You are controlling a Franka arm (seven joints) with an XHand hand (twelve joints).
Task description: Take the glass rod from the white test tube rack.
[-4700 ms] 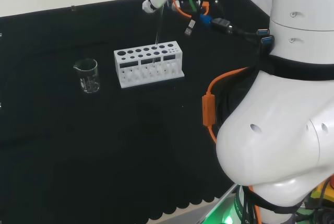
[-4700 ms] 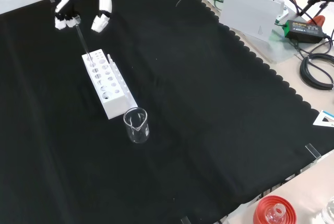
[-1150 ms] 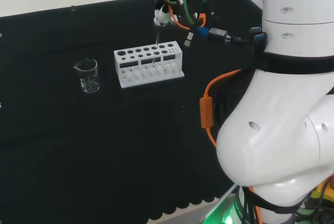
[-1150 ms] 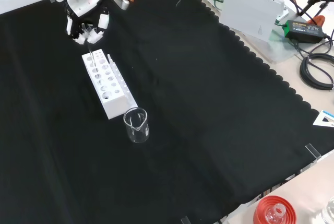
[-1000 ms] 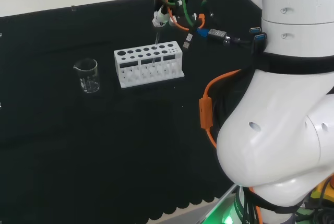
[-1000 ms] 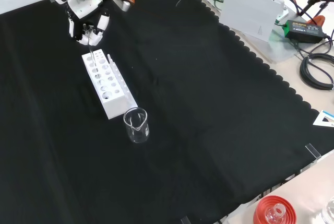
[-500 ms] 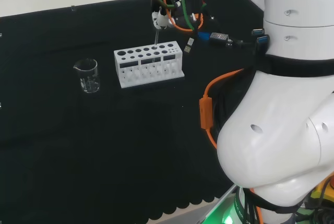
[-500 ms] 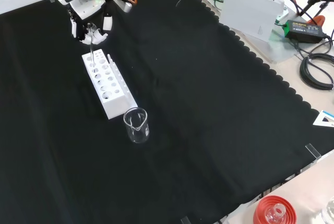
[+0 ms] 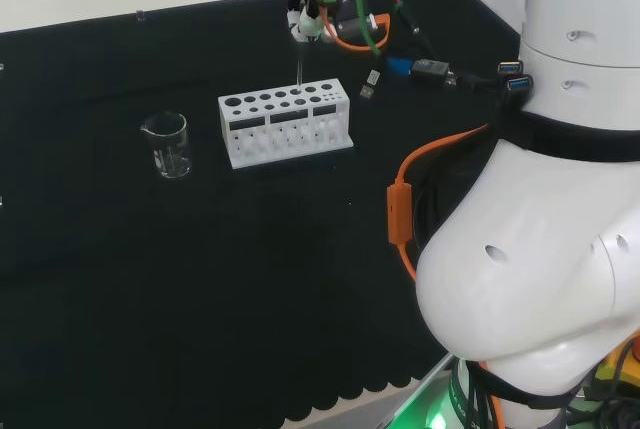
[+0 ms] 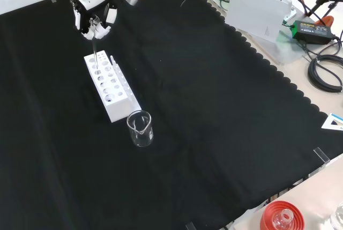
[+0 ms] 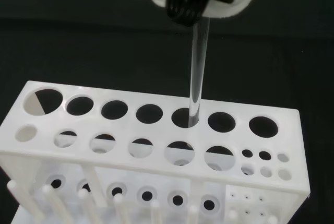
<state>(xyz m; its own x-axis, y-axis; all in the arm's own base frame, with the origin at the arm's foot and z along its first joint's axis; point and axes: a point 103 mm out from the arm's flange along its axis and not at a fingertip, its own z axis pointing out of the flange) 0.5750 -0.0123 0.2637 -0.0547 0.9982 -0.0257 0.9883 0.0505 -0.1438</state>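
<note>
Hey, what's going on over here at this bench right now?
The robot's hand is pinching the top of a glass rod and drawing it up out of a white test tube rack. The rod stands upright, and its lower end sits right at one of the rack's top holes, so it is almost free. A clear beaker stands beside the rack's end, untouched.

white rack [image 9: 286, 122], clear glass rod [image 11: 197, 72], black cloth [image 10: 214, 106].

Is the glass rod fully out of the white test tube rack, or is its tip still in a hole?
Still in: the glass rod's tip sits in a hole of the white test tube rack.
</note>
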